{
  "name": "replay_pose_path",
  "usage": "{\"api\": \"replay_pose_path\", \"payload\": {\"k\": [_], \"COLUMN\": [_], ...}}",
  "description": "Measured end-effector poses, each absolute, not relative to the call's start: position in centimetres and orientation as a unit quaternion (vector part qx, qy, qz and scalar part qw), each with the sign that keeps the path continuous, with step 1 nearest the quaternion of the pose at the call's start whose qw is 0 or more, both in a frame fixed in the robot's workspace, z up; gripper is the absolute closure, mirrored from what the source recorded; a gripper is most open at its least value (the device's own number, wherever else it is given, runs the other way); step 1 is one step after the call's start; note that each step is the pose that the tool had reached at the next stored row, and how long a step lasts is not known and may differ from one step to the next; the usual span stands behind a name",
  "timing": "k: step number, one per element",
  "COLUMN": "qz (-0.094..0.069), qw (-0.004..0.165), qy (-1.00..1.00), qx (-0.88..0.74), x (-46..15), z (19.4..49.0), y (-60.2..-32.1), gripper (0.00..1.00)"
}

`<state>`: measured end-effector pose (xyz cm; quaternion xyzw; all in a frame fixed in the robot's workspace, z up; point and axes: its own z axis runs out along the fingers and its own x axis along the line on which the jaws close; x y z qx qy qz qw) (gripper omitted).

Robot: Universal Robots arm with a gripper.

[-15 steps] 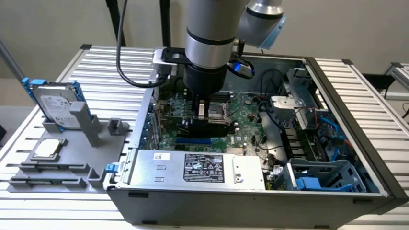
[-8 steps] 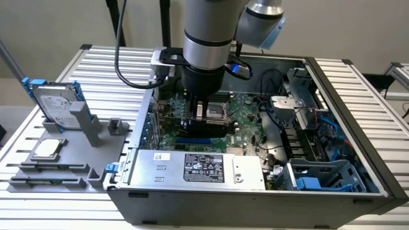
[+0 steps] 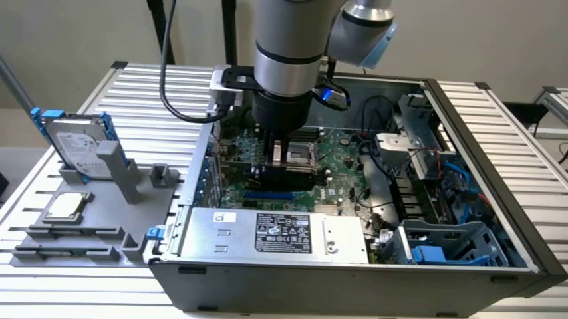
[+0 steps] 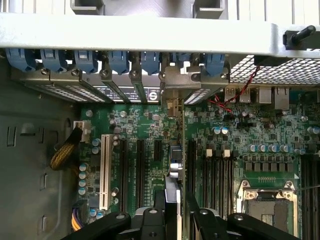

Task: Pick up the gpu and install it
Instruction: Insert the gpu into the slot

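The gpu (image 4: 173, 167) shows edge-on in the wrist view as a thin dark card. It runs from between my fingers to its silver end bracket (image 4: 172, 95) at the case's rear slot openings. My gripper (image 4: 175, 220) is shut on the gpu, one black finger on each face. In the exterior view the gripper (image 3: 282, 159) reaches straight down into the open computer case (image 3: 497, 266). There it holds the dark gpu (image 3: 297, 178) low over the green motherboard (image 3: 342, 179). Whether the card's edge sits in a slot is hidden.
Black expansion slots and a white slot (image 4: 105, 170) flank the card, and the CPU socket (image 4: 267, 200) lies beside them. Blue slot clips (image 4: 115, 60) line the case's rear wall. At the exterior view's left, a grey stand holds a hard drive (image 3: 80, 149) and a cpu chip (image 3: 68, 207). The power supply (image 3: 275, 232) lies along the case's near edge in that view.
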<state>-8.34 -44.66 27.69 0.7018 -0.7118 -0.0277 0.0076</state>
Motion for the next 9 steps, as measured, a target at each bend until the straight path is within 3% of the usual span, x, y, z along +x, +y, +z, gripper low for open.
{"api": "replay_pose_path", "payload": {"k": [9], "qz": [-0.027], "qw": [0.007], "qy": [-0.712], "qx": [0.702], "x": [-8.72], "z": [27.37], "y": [-44.6], "gripper": [0.73]}}
